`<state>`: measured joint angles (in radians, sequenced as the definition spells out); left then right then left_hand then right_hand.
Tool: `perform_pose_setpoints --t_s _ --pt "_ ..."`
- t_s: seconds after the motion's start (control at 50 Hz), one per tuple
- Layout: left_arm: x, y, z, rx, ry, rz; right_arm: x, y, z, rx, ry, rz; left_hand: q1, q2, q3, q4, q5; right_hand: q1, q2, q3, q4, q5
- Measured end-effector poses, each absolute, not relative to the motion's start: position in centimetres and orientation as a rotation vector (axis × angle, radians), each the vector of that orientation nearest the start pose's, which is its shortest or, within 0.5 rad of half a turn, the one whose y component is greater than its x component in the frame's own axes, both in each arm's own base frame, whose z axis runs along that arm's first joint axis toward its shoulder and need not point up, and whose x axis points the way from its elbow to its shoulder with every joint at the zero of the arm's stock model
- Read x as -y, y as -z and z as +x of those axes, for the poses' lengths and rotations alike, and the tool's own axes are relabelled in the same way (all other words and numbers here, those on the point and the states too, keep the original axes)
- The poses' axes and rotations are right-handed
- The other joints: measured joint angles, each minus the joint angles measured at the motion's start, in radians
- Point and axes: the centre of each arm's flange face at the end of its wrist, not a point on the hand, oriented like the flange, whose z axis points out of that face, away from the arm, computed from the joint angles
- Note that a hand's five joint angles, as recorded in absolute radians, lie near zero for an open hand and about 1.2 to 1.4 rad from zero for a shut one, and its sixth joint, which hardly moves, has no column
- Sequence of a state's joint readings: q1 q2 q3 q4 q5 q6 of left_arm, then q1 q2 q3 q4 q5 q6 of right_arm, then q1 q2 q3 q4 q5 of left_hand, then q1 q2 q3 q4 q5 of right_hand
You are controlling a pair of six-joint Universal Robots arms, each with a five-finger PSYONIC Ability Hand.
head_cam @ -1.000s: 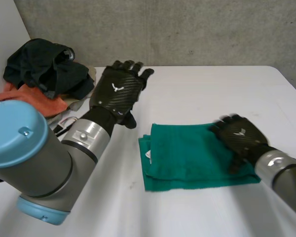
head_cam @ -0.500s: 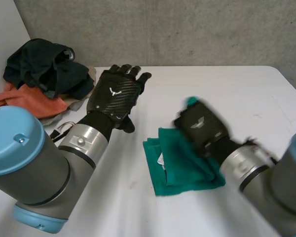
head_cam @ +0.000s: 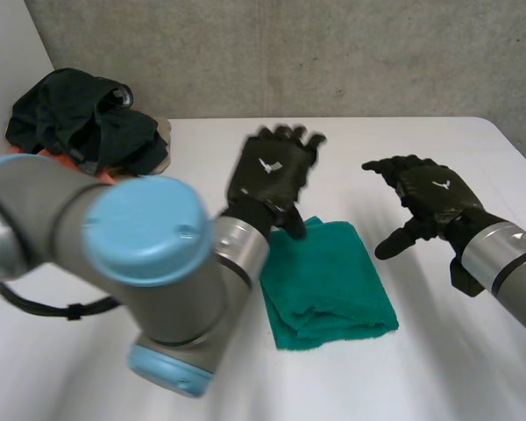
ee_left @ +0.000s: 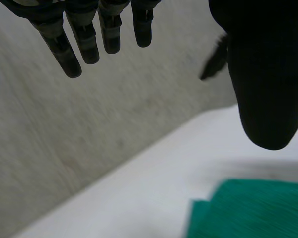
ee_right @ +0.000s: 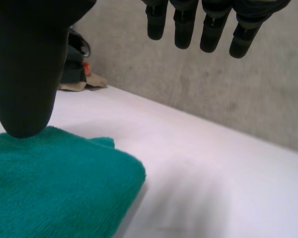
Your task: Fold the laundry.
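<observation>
A green towel [head_cam: 329, 281] lies folded in the middle of the white table [head_cam: 403, 386]. My left hand [head_cam: 272, 175] hovers over the towel's far left edge, fingers straight and open, holding nothing. In the left wrist view its fingers [ee_left: 84, 39] and thumb [ee_left: 268, 74] spread above the table, with the towel's corner [ee_left: 248, 208] below the thumb. My right hand [head_cam: 425, 197] is raised to the right of the towel, open and empty. Its wrist view shows the thumb [ee_right: 27, 64] above the towel [ee_right: 54, 188] and straight fingers [ee_right: 213, 25].
A pile of dark and orange laundry [head_cam: 79, 123] sits at the table's far left corner, also seen past my right thumb [ee_right: 77, 69]. A grey concrete wall [head_cam: 333, 53] stands behind the table.
My right hand folded the towel's right half over to the left, let go and drew back to the right. My left arm swung right, bringing its hand over the towel's far edge.
</observation>
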<state>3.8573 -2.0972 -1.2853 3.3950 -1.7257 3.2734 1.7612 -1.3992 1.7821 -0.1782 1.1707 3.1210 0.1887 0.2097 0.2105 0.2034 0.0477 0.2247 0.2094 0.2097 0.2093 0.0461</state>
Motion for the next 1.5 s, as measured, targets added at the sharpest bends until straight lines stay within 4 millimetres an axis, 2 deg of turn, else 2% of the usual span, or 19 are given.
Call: perform_pose_setpoints --t_s 0.12,0.18,0.24,0.26,0.34,0.42,0.54,0.68,0.7,0.74,0.84,0.94,0.98,1.1,1.22,1.28,1.32,1.36,1.5 --pt "17.9 -18.2 -41.0 -2.543 2.159 1.059 27.9 -19.0 22.2 -2.221 1.484 -0.542 0.000 0.000 0.000 0.000 0.000 0.000 0.000 0.000 0.000 0.000" --pt "17.8 -15.7 -40.8 -2.618 1.970 1.061 28.3 -17.2 22.5 -2.299 1.383 -0.606 0.000 0.000 0.000 0.000 0.000 0.000 0.000 0.000 0.000 0.000" --pt "17.8 -14.2 -40.4 -2.649 1.852 1.065 28.3 -15.9 23.0 -2.340 1.315 -0.667 0.000 0.000 0.000 0.000 0.000 0.000 0.000 0.000 0.000 0.000" --pt "17.7 -13.2 -40.0 -2.664 1.770 1.067 28.1 -14.8 23.5 -2.366 1.267 -0.724 0.000 0.000 0.000 0.000 0.000 0.000 0.000 0.000 0.000 0.000" --pt "17.9 -12.0 -39.1 -2.678 1.657 1.068 27.9 -13.0 24.2 -2.410 1.215 -0.825 0.000 0.000 0.000 0.000 0.000 0.000 0.000 0.000 0.000 0.000" --pt "18.2 -11.8 -38.4 -2.684 1.614 1.062 28.0 -12.4 24.3 -2.455 1.235 -0.881 0.000 0.000 0.000 0.000 0.000 -0.038 -0.016 0.000 0.000 0.000" --pt "18.9 -14.8 -37.9 -2.671 1.710 1.013 28.4 -13.5 23.8 -2.473 1.413 -0.899 -0.007 -0.006 0.000 0.000 0.000 -0.049 -0.018 0.000 0.000 0.000" --pt "19.5 -21.4 -37.8 -2.611 2.008 0.945 27.1 -17.6 22.7 -2.375 1.711 -0.842 -0.007 -0.006 0.000 0.000 -0.001 -0.048 -0.018 0.000 0.000 0.000" --pt "19.5 -21.4 -37.8 -2.611 2.008 0.945 27.1 -17.6 22.7 -2.375 1.711 -0.842 -0.007 -0.006 0.000 0.000 -0.001 -0.048 -0.018 0.000 0.000 0.000" --pt "19.8 -23.7 -37.9 -2.590 2.136 0.963 26.0 -17.7 22.3 -2.368 1.730 -0.826 -0.007 -0.006 0.000 0.000 -0.001 -0.048 -0.018 0.000 0.000 0.000" --pt "20.3 -26.3 -38.2 -2.574 2.303 1.116 24.3 -16.4 21.9 -2.401 1.651 -0.797 -0.007 -0.006 0.000 0.000 -0.001 -0.048 -0.018 0.000 0.000 0.000" --pt "19.9 -27.3 -38.8 -2.583 2.380 1.430 23.0 -15.0 21.8 -2.421 1.535 -0.742 -0.007 -0.006 0.000 0.000 -0.001 -0.048 -0.018 0.000 0.000 0.000" --pt "19.3 -27.7 -39.1 -2.582 2.395 1.646 22.5 -14.2 22.0 -2.413 1.472 -0.713 -0.007 -0.006 0.000 0.000 -0.001 -0.048 -0.018 0.000 0.000 0.000" --pt "18.2 -28.4 -39.2 -2.557 2.392 1.969 22.6 -12.9 22.6 -2.367 1.409 -0.691 -0.007 -0.006 0.000 0.000 -0.001 -0.022 0.006 0.015 0.016 0.013" --pt "17.7 -28.8 -39.1 -2.542 2.397 2.020 23.2 -11.7 23.3 -2.344 1.396 -0.698 -0.007 -0.006 0.000 0.000 -0.001 0.143 0.157 0.158 0.159 0.153" --pt "17.6 -28.9 -39.1 -2.541 2.399 2.016 23.5 -11.4 23.6 -2.337 1.398 -0.709 -0.007 -0.006 0.000 0.000 -0.001 0.389 0.466 0.461 0.442 0.411" --pt "17.5 -28.9 -39.1 -2.542 2.398 2.012 23.7 -11.2 23.9 -2.331 1.406 -0.717 -0.007 -0.006 0.000 0.000 -0.001 0.519 0.720 0.745 0.767 0.686" --pt "17.4 -28.9 -39.1 -2.545 2.396 2.009 24.0 -11.1 24.0 -2.331 1.412 -0.721 -0.007 -0.006 0.000 0.000 -0.001 0.547 0.791 0.847 0.928 0.850" --pt "17.3 -28.6 -39.1 -2.557 2.384 2.002 26.3 -11.9 24.0 -2.320 1.558 -0.689 -0.007 -0.006 0.000 0.000 -0.001 0.547 0.875 0.959 0.986 0.896"
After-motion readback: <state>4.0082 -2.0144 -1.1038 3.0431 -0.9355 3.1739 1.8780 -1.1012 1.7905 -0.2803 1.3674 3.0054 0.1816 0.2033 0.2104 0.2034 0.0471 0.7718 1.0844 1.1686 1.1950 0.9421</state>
